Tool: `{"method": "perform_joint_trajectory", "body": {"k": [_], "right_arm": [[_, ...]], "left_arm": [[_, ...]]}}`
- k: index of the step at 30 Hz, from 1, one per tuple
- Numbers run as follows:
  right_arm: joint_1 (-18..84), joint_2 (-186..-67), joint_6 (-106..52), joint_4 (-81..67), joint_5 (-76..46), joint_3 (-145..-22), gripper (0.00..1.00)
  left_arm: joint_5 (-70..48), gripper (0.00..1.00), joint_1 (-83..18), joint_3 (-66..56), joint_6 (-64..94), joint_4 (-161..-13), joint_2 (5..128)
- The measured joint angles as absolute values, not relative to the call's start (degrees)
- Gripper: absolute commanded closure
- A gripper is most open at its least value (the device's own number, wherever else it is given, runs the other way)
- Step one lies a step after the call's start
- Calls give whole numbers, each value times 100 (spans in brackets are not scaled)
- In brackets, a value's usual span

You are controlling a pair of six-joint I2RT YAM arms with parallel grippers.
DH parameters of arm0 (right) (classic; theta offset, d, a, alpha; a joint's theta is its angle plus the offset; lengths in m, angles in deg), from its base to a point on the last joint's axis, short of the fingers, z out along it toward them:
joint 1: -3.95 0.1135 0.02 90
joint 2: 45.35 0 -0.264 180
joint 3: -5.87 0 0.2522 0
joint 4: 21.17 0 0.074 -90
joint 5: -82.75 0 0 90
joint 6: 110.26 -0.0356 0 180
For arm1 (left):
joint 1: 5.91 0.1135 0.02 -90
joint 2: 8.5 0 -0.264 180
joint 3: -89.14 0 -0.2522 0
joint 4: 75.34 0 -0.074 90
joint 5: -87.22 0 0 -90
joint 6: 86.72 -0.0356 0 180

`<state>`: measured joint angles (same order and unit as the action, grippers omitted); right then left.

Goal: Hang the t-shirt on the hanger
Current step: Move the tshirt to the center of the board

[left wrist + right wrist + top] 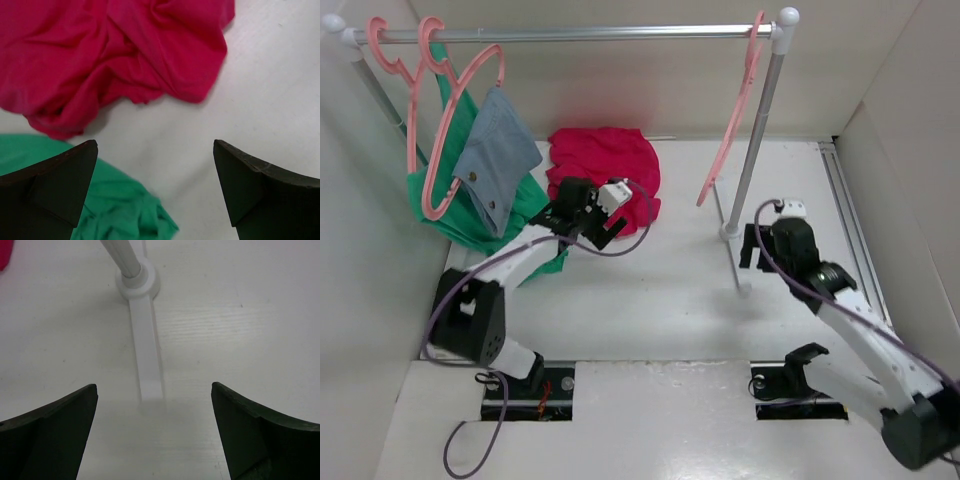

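Toward the far edge of the desk [650, 300], left of middle, the t-shirt [605, 160] lies crumpled; the hanger [735, 120] hangs bare at the right end of the rail [580, 33]. Over the shirt's near edge the left pincer [154, 142] hovers, jaws wide, likely to pinch cloth; the right pincer [152, 386], equally spread, holds nothing beside the post [125, 257].

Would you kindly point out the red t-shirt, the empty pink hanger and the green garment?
the t-shirt [605, 160]: top view, middle of the crumpled heap.
the hanger [725, 140]: top view, its sloping arm.
the green garment [120, 200]: left wrist view, its near fold.
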<state>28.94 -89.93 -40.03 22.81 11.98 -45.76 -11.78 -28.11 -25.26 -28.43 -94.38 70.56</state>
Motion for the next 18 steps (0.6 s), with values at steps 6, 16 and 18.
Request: {"method": "perform_joint_trajectory", "body": {"k": [6, 16, 18], "right_arm": [[1899, -11119, -3076, 1365, 194, -5304, 0], [1705, -11399, -2302, 1007, -332, -5594, 0], [1725, -11408, -2208, 965, -413, -5627, 0]], "left_arm": [[-1178, 0, -2887, -942, -3321, -9198, 9159], [-1232, 66, -3154, 621, -3743, -9744, 10984], [-1293, 98, -3224, 613, -3881, -9899, 10984]]}}
